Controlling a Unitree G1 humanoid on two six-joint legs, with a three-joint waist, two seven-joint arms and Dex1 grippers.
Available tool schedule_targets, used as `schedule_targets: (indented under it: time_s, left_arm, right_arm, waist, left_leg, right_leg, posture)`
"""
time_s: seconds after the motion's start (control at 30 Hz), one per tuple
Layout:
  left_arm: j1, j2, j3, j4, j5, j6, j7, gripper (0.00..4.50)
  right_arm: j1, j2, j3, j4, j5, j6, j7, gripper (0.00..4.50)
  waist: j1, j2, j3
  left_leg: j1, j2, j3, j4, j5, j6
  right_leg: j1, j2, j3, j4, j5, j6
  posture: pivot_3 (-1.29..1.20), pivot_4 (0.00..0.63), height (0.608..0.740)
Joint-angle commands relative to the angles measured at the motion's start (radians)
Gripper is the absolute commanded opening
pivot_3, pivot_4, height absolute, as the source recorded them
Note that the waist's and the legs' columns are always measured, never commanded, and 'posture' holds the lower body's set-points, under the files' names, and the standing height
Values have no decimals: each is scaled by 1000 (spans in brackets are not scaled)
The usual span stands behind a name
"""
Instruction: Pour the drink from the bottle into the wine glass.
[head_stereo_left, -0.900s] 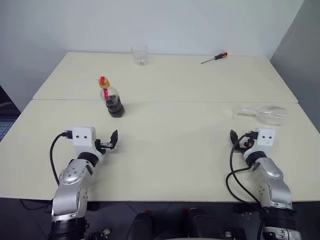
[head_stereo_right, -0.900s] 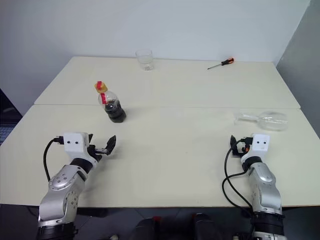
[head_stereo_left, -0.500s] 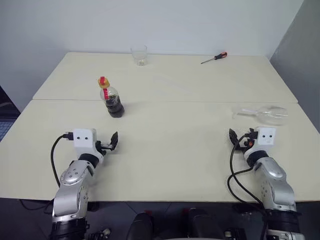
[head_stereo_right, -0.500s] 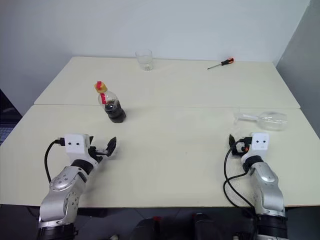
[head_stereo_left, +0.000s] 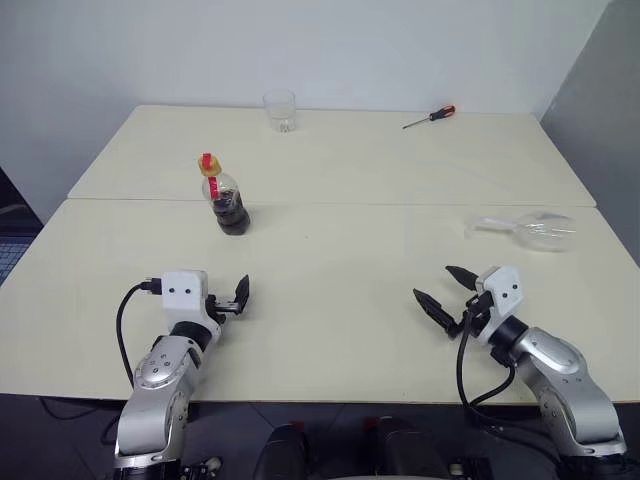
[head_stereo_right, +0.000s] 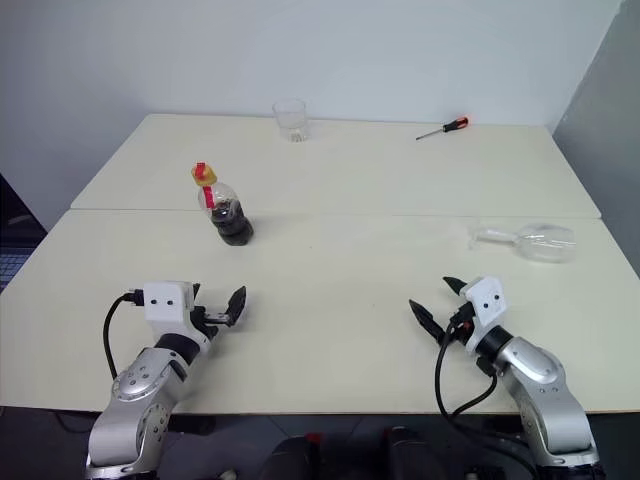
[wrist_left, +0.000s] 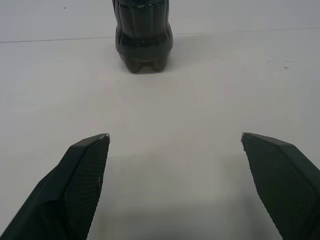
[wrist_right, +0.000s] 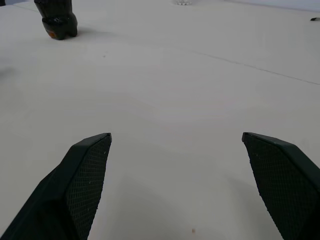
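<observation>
Both grippers (head_stereo_left: 232, 297) (head_stereo_left: 446, 290) were spread, empty. The bottle (head_stereo_left: 224, 196) looked light and slick; best gripped round its body.

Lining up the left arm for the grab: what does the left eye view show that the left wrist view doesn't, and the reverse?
Left eye view alone: the wine glass lying on its side, a tumbler, a screwdriver, the open right gripper, and the yellowish top of the bottle. Left wrist view alone: the textured faces of the left gripper fingers. Both: the upright bottle's dark drink, the table, and the open left gripper short of the bottle.
</observation>
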Motion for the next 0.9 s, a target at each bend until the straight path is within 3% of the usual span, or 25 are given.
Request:
schedule_targets:
  time_s: [0.03,0.23,0.6,0.9]
  left_arm:
    - [12,-6,11,-64,15,-12,22,4500]
    - [15,-7,19,-67,15,-13,37,4500]
    - [-185,37,74,176,77,-110,96,4500]
    - [-316,37,15,341,128,-216,76,4500]
  right_arm:
    - [-15,9,-28,12,-3,-27,-21,4469]
    - [-16,19,-11,15,-10,-46,-16,4469]
    - [-103,-74,120,-129,110,2,245,4469]
    - [-306,-5,136,-57,140,73,210,4469]
  waist:
    - [0,0,0]
    - [0,0,0]
    - [0,0,1]
    - [1,-1,1]
  left_leg:
    - [0,0,0,0,0,0]
    - [0,0,0,0,0,0]
    - [5,-1,-1,0,0,0]
    - [9,-1,-3,-1,0,0]
  right_leg:
    - [0,0,0,0,0,0]
    - [0,0,0,0,0,0]
    - [6,0,-2,-3,0,0]
    - [12,0,-3,-7,2,-3]
  posture:
    - [0,150,740]
    - [0,150,740]
    - [0,150,740]
    - [0,150,740]
